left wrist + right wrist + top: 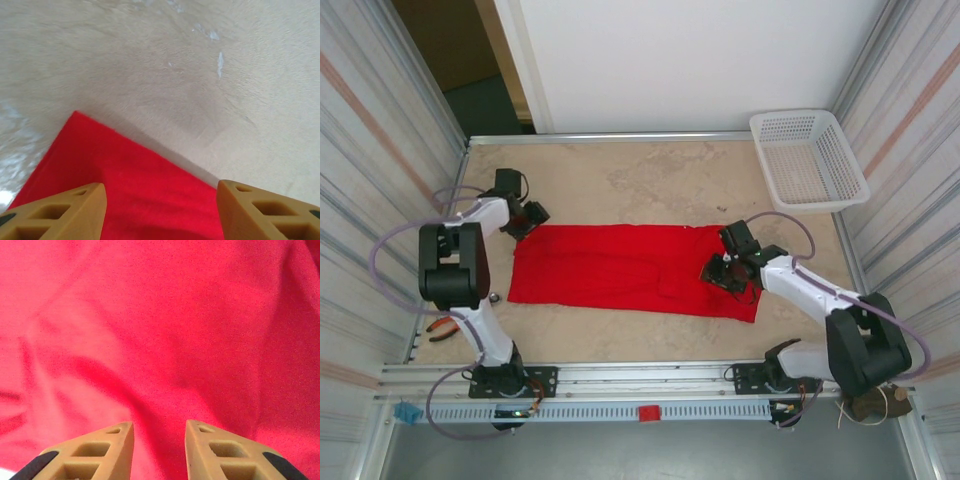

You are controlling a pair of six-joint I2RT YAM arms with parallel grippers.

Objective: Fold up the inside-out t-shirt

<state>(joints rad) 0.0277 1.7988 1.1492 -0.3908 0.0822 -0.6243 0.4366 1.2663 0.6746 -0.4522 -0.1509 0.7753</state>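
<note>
The inside-out t-shirt (620,268) lies flat on the table as a long red rectangle, with no print showing. My left gripper (525,222) hangs over its far left corner. In the left wrist view the gripper (160,197) is open wide, with the red cloth (125,190) and its corner below the tan fingers. My right gripper (722,272) is low over the right part of the shirt. Seen from the right wrist, this gripper (159,425) has a narrow gap between its jaws. A soft ridge of red cloth (160,330) runs toward them, and nothing is visibly pinched.
A white mesh basket (810,155) stands at the back right corner. Red-handled pliers (445,330) lie by the left arm's base. Bare beige table (650,180) stretches behind the shirt. Walls close in on both sides.
</note>
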